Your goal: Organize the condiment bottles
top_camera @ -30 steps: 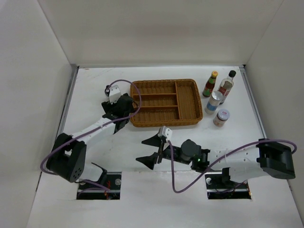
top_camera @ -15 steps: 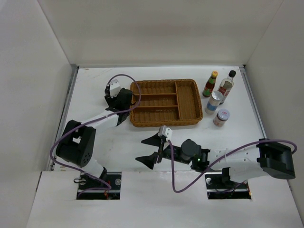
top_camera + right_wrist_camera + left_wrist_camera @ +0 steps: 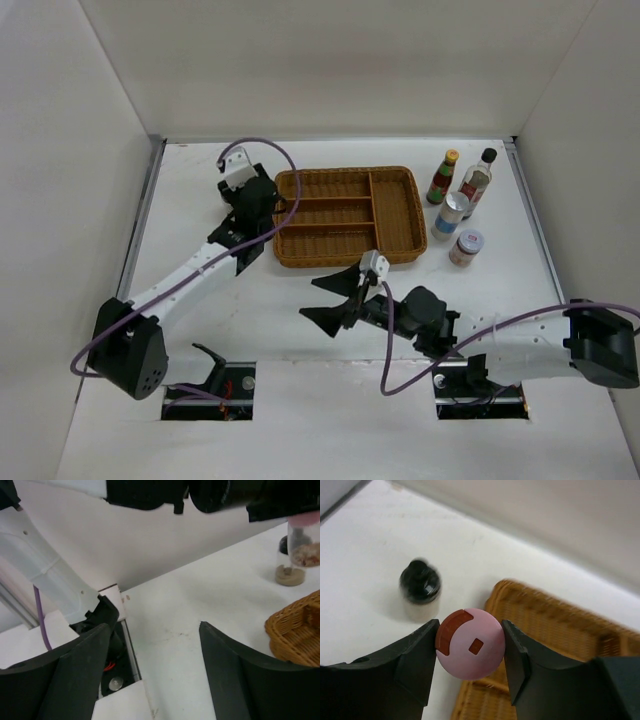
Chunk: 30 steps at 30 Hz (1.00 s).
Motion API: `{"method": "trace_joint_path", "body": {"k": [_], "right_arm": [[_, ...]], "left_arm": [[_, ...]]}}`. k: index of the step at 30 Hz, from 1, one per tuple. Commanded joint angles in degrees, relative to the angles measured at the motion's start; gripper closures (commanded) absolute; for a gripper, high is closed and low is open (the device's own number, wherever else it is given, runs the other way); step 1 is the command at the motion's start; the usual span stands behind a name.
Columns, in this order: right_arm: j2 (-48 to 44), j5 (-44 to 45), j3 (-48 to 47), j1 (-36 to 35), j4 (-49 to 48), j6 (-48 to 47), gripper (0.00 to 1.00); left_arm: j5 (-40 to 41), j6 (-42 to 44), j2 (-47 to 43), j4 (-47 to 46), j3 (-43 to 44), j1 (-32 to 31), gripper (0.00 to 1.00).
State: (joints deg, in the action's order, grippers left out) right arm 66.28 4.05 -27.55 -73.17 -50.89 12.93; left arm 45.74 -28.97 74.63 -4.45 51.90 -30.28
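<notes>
Now left claw pinching pink-lidded jar at lid, jar upright, aloft about over tray's left edge. Compartments lie to claw's right; drop likely needs small shift inward. Black-topped bottle on bench just outside tray. Right claw spread, empty.

Lab-type robot cell: plain white panel walls box in a white table; black arm-base mounts bolted at near edge.
</notes>
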Motion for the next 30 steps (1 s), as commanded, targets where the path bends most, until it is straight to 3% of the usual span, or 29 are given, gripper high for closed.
{"method": "trace_joint_path", "body": {"k": [1, 4, 7, 19, 27, 30], "right_arm": [[-2.21, 1.57, 1.53, 1.31, -5.62, 1.83, 0.29], [-2.82, -0.09, 1.54, 2.20, -4.57, 2.10, 0.53], [-2.48, -0.19, 0.92, 2.11, -3.51, 2.01, 0.62], [-0.54, 0.08, 0.74, 2.46, -3.51, 2.01, 0.54], [0.08, 0.34, 0.66, 2.46, -3.86, 1.93, 0.50], [-0.27, 0.51, 0.83, 2.63, -3.77, 1.93, 0.49]], "left_arm": [[-0.11, 1.81, 2.78, -3.29, 7.58, -0.96, 0.71], [-4.68, 1.73, 10.24, -4.43, 14.26, -0.87, 0.71], [-6.44, 1.81, 18.33, -3.91, 21.38, -0.61, 0.71], [-9.70, 3.04, 33.47, -4.78, 31.24, -0.08, 0.70], [-8.30, 4.19, 34.62, -6.45, 25.54, 1.67, 0.69], [-8.91, 4.27, 35.06, -6.89, 23.69, 2.29, 0.60]]}}
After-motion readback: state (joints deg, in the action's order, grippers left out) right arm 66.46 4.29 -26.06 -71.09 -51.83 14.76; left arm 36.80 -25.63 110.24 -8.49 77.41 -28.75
